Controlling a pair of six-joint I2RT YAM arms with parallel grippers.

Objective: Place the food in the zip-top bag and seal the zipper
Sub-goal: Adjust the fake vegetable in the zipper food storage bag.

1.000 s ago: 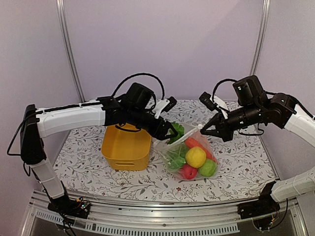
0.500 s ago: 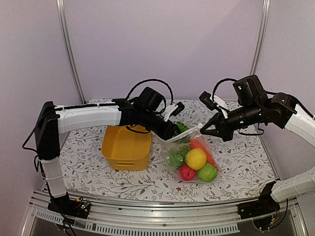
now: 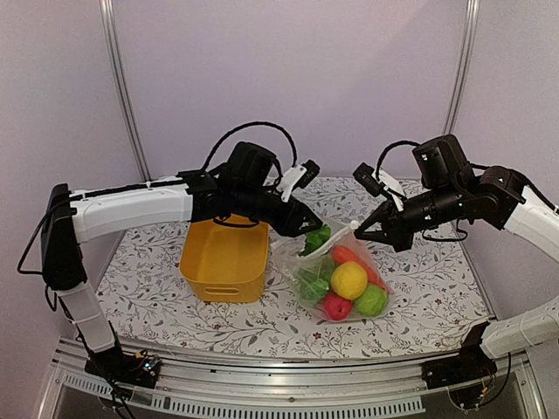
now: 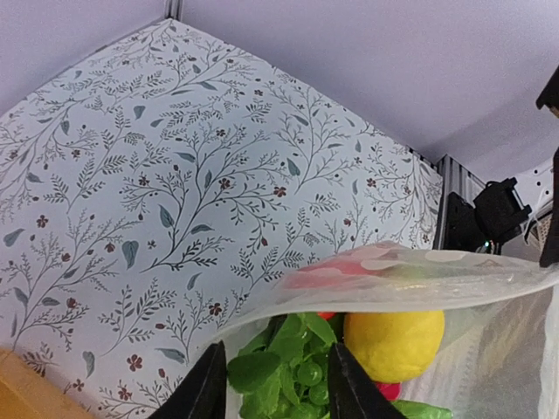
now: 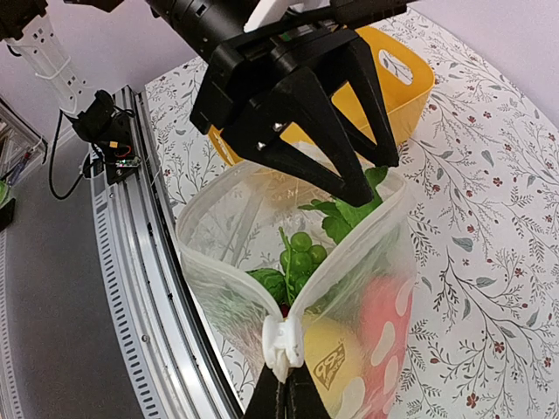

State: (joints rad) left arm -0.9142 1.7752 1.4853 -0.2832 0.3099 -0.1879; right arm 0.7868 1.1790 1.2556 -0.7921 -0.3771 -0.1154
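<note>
The zip-top bag [image 3: 345, 279] hangs open-mouthed on the flowered table, holding a yellow lemon-like piece [image 3: 348, 280], a carrot [image 3: 349, 256], a red piece [image 3: 335, 305] and a green piece [image 3: 371, 299]. My right gripper [image 3: 358, 229] is shut on the white clip at the end of the zipper [image 5: 284, 342] and holds that corner up. My left gripper [image 3: 307, 229] is at the bag's mouth, fingers on either side of the leafy lettuce [image 4: 279, 358], which fills the gap between them and sticks out of the mouth. A green bumpy cluster [image 5: 301, 253] lies deeper inside.
The yellow tub [image 3: 223, 262] stands just left of the bag, under the left arm. The metal rail of the table's near edge [image 5: 148, 262] runs close by the bag. Two upright frame posts [image 3: 122, 87] stand at the back.
The left arm pushed right into the bag's mouth, then drew back left and up, the lettuce staying at its fingertips. Its jaws have narrowed. The right gripper has not moved.
</note>
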